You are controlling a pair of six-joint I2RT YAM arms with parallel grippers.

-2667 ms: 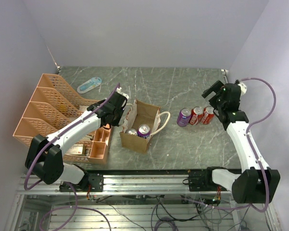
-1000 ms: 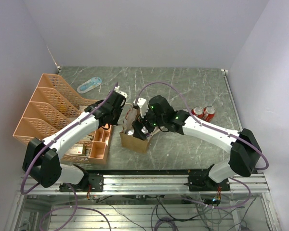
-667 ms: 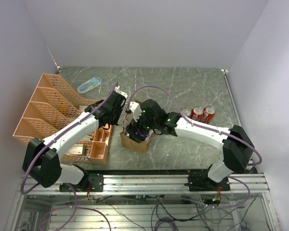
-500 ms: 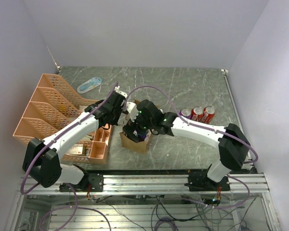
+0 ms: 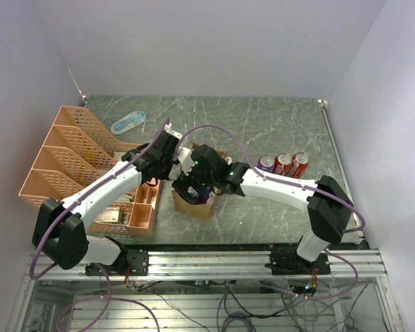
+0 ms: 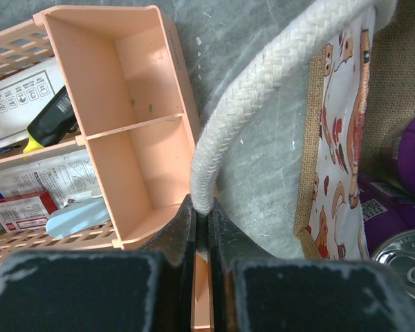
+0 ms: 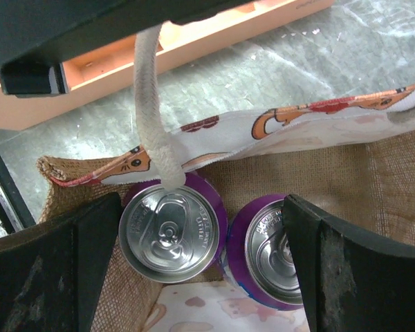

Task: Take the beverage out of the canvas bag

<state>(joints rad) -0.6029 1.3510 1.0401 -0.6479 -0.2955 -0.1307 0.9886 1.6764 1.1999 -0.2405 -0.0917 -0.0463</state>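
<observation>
Cream rope handle [image 6: 263, 76] pinched tight in left end effector [image 6: 202, 225]; right end effector [image 7: 202, 238] spread wide over purple cans [image 7: 171, 232] in canvas bag [image 7: 373, 162]

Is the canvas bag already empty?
No, the right wrist view shows a purple can and a second can upright inside the canvas bag.

canvas bag [image 7: 401, 180] mouth stands open from above; two cans [image 7: 277, 252] crowd one end, rope handle [image 7: 151, 104] crossing one can's rim.

The marble table [image 5: 277, 124] carries an organizer [image 5: 62, 159], canvas bag [image 5: 194, 205], three cans [image 5: 282, 163].
</observation>
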